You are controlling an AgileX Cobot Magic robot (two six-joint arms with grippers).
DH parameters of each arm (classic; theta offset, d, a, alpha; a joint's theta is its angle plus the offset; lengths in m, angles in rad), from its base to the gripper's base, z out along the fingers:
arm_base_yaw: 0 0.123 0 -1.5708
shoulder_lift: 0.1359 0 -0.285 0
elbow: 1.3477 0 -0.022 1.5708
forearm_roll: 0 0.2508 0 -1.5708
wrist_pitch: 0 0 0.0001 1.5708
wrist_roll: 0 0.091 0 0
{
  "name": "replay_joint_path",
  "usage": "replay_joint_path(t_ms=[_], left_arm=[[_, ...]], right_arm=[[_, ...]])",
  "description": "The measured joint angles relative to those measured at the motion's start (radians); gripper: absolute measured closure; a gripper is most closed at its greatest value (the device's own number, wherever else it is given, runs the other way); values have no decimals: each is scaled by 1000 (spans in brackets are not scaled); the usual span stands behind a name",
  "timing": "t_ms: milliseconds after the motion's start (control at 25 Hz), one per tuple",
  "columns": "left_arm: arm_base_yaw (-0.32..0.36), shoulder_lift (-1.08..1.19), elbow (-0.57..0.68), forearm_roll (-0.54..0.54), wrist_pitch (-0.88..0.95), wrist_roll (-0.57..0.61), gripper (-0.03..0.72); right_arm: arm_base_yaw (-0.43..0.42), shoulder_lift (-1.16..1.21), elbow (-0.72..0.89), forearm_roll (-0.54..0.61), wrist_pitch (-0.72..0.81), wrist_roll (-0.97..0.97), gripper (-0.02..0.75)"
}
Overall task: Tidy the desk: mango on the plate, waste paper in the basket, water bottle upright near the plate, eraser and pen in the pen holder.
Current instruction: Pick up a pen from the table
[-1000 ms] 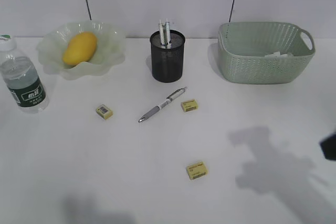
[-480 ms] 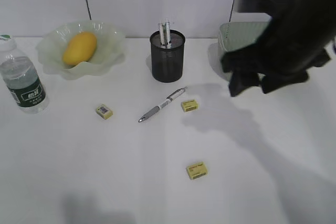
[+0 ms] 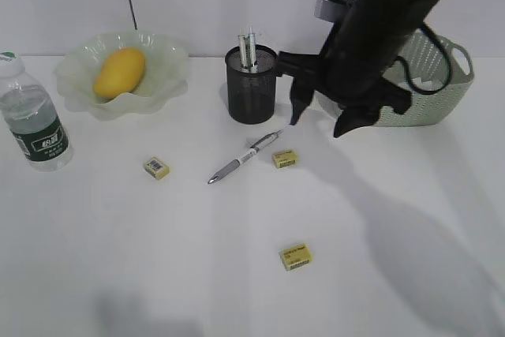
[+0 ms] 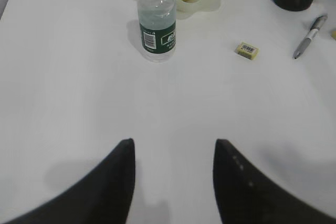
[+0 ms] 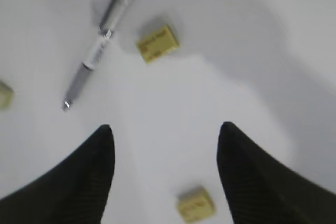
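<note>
Three yellow erasers [image 3: 285,158] and one pen [image 3: 244,157] lie loose on the desk [image 3: 158,242], below my right end effector [image 3: 316,120], whose jaws stand apart and empty above them for a pick toward the pen holder [image 3: 252,84] just beside it. My left end effector [image 4: 173,182], also apart and empty, hangs near the upright water bottle [image 4: 156,17]; beyond that, the mango [image 3: 120,73] sits on the plate [image 3: 170,57].

From my seat the right arm [image 3: 371,45] blocks the gap between pen holder [image 3: 252,86] and basket [image 3: 426,84], while the desk [image 3: 158,274] lies open in front, broken only by the pen [image 3: 245,157] and three scattered erasers [image 3: 296,256], with the water bottle [image 3: 33,116] standing at the left edge.
</note>
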Motion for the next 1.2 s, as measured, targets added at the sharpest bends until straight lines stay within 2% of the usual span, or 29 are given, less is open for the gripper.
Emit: replay_joint_path(t_ms=[360, 560, 920, 1200], left_arm=[[0, -24, 0, 0, 0, 0, 316], [0, -86, 0, 0, -1, 0, 316], [0, -89, 0, 0, -1, 0, 316], [0, -89, 0, 0, -1, 0, 316]], right_arm=[[93, 156, -112, 2, -97, 362, 248], [103, 254, -197, 11, -87, 447, 251], [103, 374, -330, -60, -8, 548, 300], [103, 455, -414, -65, 12, 560, 374]])
